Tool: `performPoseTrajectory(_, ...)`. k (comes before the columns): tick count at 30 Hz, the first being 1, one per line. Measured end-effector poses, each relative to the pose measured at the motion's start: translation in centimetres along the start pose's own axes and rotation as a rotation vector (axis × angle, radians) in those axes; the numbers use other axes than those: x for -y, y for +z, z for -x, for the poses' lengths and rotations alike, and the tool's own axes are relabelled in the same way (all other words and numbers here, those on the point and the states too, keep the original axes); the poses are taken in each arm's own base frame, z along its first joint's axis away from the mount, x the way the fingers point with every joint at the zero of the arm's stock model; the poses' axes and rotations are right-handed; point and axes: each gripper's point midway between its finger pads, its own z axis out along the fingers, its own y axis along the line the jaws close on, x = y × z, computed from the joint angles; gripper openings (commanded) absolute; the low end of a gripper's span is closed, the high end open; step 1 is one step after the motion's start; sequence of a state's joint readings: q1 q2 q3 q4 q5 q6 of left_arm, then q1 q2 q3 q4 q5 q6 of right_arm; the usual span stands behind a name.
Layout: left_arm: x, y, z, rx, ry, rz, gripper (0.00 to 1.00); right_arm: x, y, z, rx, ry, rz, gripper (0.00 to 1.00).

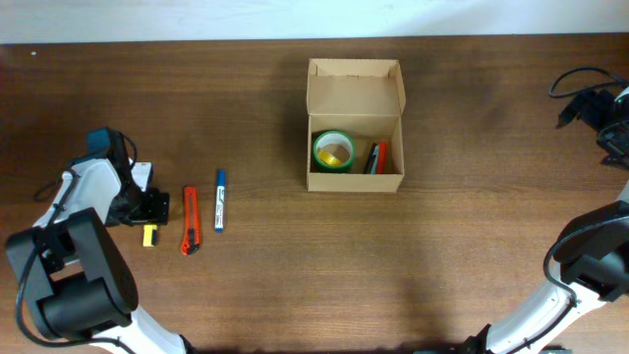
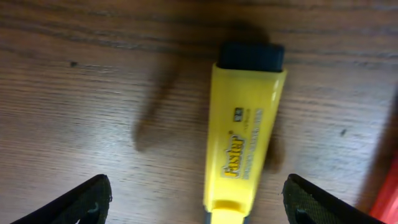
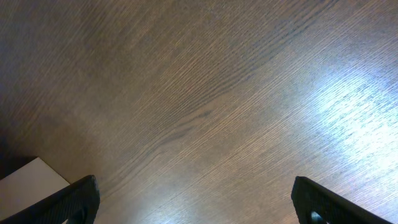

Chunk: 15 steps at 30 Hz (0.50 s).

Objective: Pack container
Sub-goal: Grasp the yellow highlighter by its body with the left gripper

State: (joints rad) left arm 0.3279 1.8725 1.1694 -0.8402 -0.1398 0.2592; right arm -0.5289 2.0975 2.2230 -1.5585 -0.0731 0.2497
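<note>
The container [image 1: 355, 93], a tan cardboard box with its flap lid folded back, stands at the table's middle. Inside lie a green tape roll [image 1: 333, 150] and some red and dark pens [image 1: 377, 156]. At the far left my left gripper [image 1: 149, 218] hangs open low over a yellow highlighter [image 1: 149, 235]. In the left wrist view the highlighter [image 2: 245, 130] lies on the wood between the two spread fingertips [image 2: 93, 199], untouched. An orange utility knife [image 1: 190, 220] and a blue marker [image 1: 219, 200] lie just right of it. My right gripper [image 3: 196, 202] is open over bare wood.
The right arm's gripper and cables [image 1: 590, 98] sit at the far right edge. A white edge [image 3: 28, 177] shows at the lower left of the right wrist view. A red object's edge [image 2: 388, 199] lies right of the highlighter in the left wrist view.
</note>
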Motion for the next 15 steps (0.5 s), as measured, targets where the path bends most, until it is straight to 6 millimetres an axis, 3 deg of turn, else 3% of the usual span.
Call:
performPoseTrajectory(9, 1.7, -0.1, 0.5, 0.019, -0.101, -0.084, 0.76, 0.0, 0.0, 0.0, 0.0, 0.0, 0.0, 0.99)
performPoseTrajectory(15, 2.0, -0.2, 0.4, 0.014, -0.114, -0.094, 0.74, 0.0, 0.0, 0.0, 0.0, 0.0, 0.0, 0.99)
